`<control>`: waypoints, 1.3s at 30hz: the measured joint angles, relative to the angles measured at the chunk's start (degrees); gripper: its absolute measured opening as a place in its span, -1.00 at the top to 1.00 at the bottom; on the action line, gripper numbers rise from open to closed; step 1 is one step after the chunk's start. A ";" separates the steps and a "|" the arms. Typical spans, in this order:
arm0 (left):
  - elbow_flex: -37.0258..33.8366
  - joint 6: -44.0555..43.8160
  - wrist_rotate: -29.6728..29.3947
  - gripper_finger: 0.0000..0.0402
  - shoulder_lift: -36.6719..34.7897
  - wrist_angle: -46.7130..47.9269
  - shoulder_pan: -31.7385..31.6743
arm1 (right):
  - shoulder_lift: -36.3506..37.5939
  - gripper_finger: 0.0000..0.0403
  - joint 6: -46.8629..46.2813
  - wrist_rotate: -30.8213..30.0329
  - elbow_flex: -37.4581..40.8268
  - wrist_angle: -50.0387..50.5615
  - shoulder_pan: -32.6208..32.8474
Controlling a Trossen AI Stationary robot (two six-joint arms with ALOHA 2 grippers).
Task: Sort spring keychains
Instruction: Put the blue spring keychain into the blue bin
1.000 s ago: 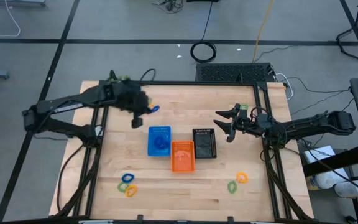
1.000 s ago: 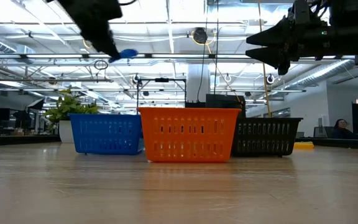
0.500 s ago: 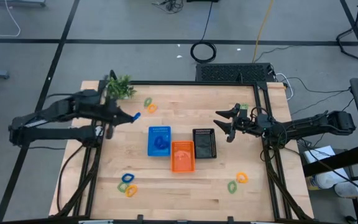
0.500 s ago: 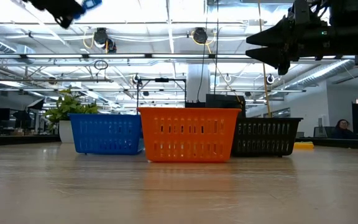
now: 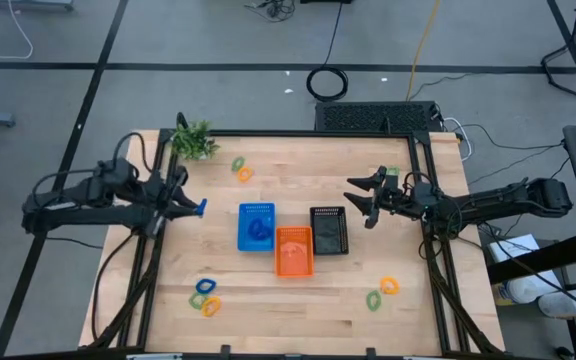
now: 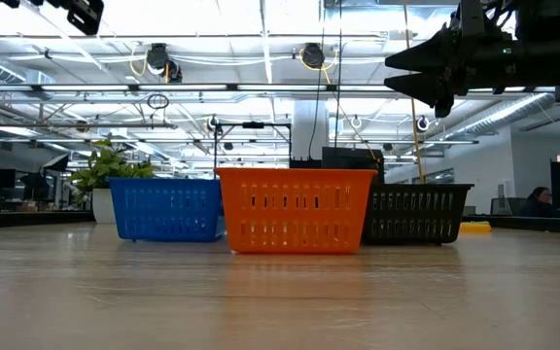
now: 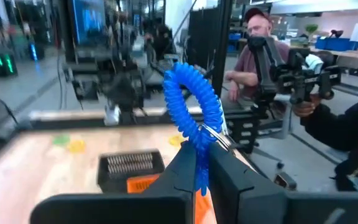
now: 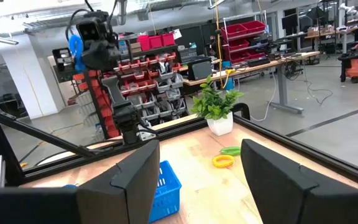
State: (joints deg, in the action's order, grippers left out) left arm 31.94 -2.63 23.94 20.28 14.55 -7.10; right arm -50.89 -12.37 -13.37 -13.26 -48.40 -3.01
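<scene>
The blue basket (image 5: 256,226) holds blue spring keychains (image 5: 259,230); the orange basket (image 5: 293,250) adjoins it, and the black basket (image 5: 328,230) adjoins the orange basket. The left gripper (image 5: 194,208), beside the blue basket, has its fingers clenched on a blue spring keychain (image 7: 191,111). The right gripper (image 5: 354,204), near the black basket, has its fingers released.

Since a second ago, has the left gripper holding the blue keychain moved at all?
Yes. In the high view the left gripper, shut on the blue spring keychain, has pulled back toward the table's left edge, farther from the blue basket than before.
</scene>
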 joint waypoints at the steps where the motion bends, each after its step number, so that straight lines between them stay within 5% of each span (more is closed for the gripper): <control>1: -0.15 -0.78 0.00 0.89 0.53 -0.17 0.26 | 0.00 -0.05 -0.01 -0.01 0.00 0.00 -0.01; 14: 2.41 -4.21 -3.96 0.89 14.41 -2.84 3.29 | 0.00 -0.05 -0.01 -0.01 0.00 0.22 0.00; 29: 17.32 -4.03 -19.53 0.89 39.81 15.00 8.91 | 0.00 -0.05 -0.01 -0.04 0.00 0.55 0.00; 39: 17.55 -3.52 -20.04 0.89 50.39 15.75 8.99 | 0.00 -0.05 -0.01 -0.03 0.00 0.46 -0.01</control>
State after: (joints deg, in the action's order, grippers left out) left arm 49.50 -6.15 3.90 70.67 30.30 1.89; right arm -50.89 -12.38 -13.40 -13.26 -47.94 -3.01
